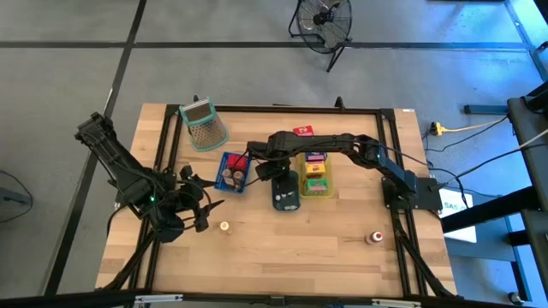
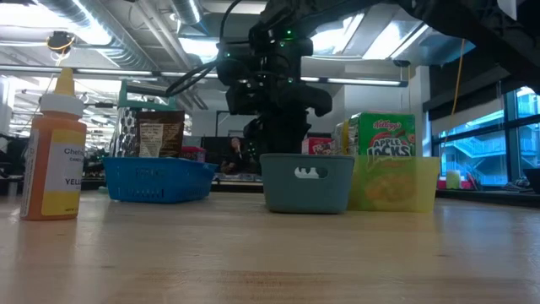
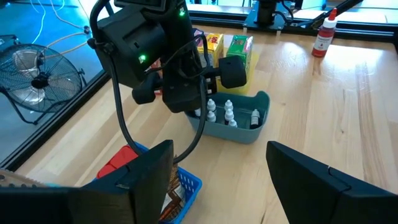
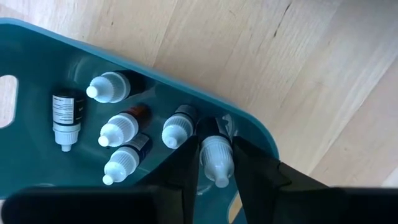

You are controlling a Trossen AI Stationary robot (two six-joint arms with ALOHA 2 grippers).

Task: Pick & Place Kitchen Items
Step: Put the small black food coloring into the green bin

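Here: small white-capped dropper bottle (image 4: pixel 216 158) between right gripper (image 4: pixel 214 163) fingers.

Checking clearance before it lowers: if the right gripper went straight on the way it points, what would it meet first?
Probably the floor of the grey-blue tray; the right gripper holds a small white-capped bottle over it.

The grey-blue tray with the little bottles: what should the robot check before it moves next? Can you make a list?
1. Right gripper is over the grey-blue tray: ok.
2. A white-capped bottle sits between its fingers: ok.
3. Bottle let go: cannot tell.
4. The other small bottles are inside the tray: ok.
5. Left gripper waits open, away from the tray, near the table's front left: ok.
6. Yellow tray beside it keeps its cartons inside: ok.
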